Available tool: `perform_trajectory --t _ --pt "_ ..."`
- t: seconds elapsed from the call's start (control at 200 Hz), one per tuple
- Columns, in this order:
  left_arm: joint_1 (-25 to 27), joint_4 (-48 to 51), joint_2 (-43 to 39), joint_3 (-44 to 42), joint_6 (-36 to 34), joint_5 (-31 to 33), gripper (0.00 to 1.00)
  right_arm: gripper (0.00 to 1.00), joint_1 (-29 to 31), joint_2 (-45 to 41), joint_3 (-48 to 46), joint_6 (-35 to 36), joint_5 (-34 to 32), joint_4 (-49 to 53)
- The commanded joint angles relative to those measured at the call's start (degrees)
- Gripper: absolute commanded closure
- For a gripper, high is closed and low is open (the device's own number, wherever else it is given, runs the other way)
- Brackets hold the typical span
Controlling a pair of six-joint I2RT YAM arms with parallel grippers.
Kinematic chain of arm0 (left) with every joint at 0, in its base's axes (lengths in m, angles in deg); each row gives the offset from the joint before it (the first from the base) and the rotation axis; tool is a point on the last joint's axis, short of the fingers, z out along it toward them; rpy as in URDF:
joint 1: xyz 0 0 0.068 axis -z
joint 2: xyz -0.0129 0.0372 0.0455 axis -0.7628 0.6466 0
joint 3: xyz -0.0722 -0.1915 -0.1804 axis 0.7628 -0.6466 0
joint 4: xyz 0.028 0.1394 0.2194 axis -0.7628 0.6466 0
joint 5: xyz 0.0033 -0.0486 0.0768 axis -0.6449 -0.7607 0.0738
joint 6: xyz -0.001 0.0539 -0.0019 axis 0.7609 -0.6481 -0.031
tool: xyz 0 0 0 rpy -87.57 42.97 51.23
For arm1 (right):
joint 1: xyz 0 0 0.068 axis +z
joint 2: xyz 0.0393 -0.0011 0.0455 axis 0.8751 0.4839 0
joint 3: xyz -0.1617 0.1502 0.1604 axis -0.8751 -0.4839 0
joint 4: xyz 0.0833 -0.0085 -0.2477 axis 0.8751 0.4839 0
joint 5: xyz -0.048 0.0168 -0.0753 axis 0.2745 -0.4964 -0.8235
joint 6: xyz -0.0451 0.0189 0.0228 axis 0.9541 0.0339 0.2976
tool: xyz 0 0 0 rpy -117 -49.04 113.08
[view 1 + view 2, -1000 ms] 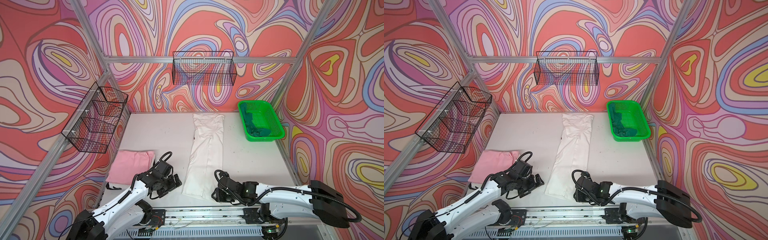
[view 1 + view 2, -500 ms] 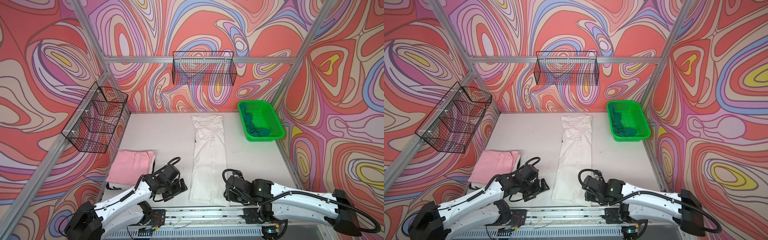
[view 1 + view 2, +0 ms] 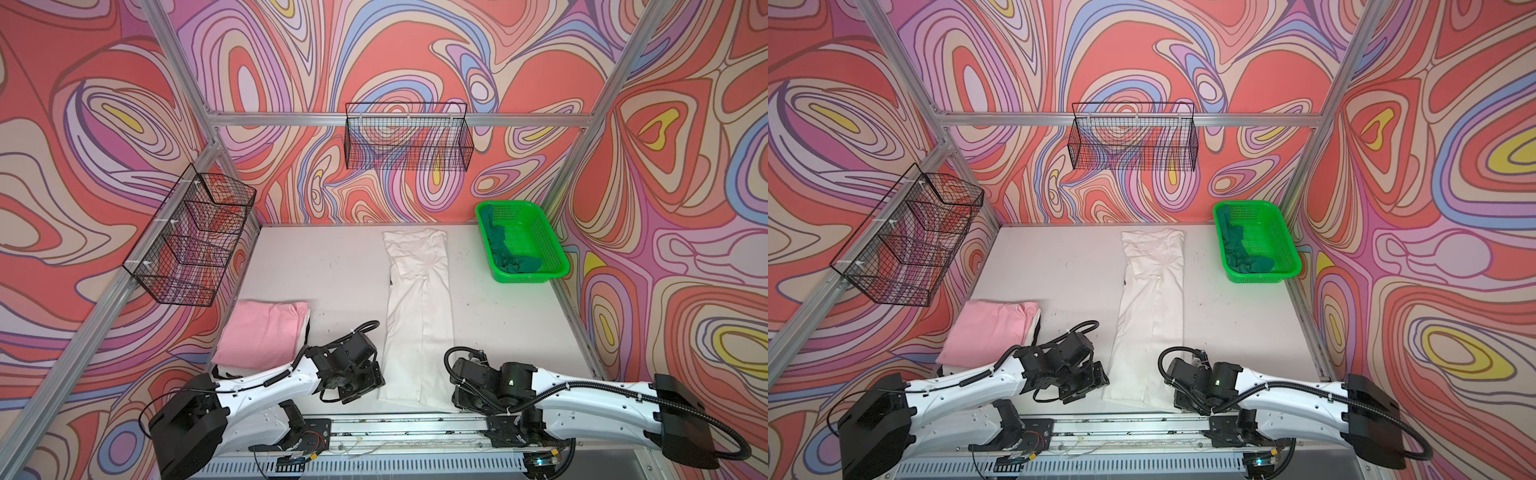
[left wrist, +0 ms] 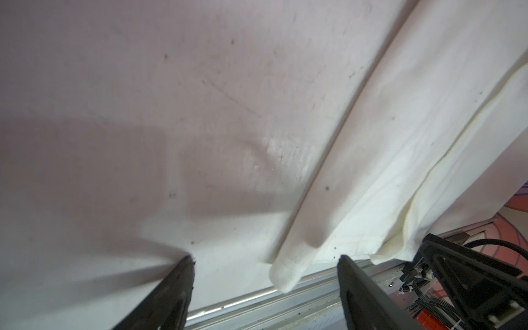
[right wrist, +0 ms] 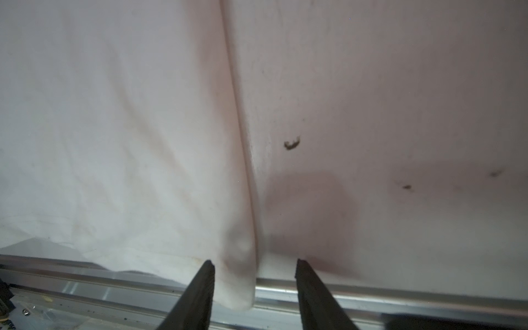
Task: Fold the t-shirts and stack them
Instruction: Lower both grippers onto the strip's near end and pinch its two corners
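Inspection of the fold in hand: the white t-shirt lies on the table as a narrow strip already folded lengthwise. Its long axis runs from the front edge straight towards the back wall, collar end far and hem end near. The hem overhangs the front edge slightly onto the aluminium rail. The left gripper stands at the hem's left corner with its jaws wide apart. The drooping corner sits in the gap between them, and nothing is gripped. The right gripper stands at the hem's right corner with its jaws moderately apart. They straddle the cloth's folded edge with clear space on one side, so it holds nothing either. Both arms are about equally near, one to each corner, and the whole shirt extends directly away from them. In my judgement the next move is to close on both corners and carry the hem up along that axis towards the collar. The pink t-shirt lies folded at near left. The dark green t-shirt lies crumpled in the green basket at far right, well apart.
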Motion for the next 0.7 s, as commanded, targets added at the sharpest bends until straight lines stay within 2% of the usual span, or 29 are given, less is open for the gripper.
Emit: perform_trajectory --t 0.0,0.255,0.376,0.471,0.696 --pt "1.2 -0.5 2.5 0.0 1.6 1.7 0.23 0.54 0.3 1.2 -1.2 -3.1 1.4 -3.6" --pt "4.7 -2.6 9.3 2.6 2.3 1.6 0.37 0.60 0.4 2.4 -0.8 -3.5 1.8 -4.5" --pt "4.9 -4.3 10.6 2.0 2.6 1.2 0.48 0.64 0.6 2.2 -1.2 -3.9 2.0 -5.0" --pt "5.3 -5.0 11.6 1.9 2.8 1.1 0.50 0.65 0.6 1.9 -1.9 -4.2 2.1 -5.4" --pt "6.1 -7.1 13.7 1.9 3.2 0.6 0.66 0.75 0.8 1.4 -2.7 -4.4 2.6 -6.3"
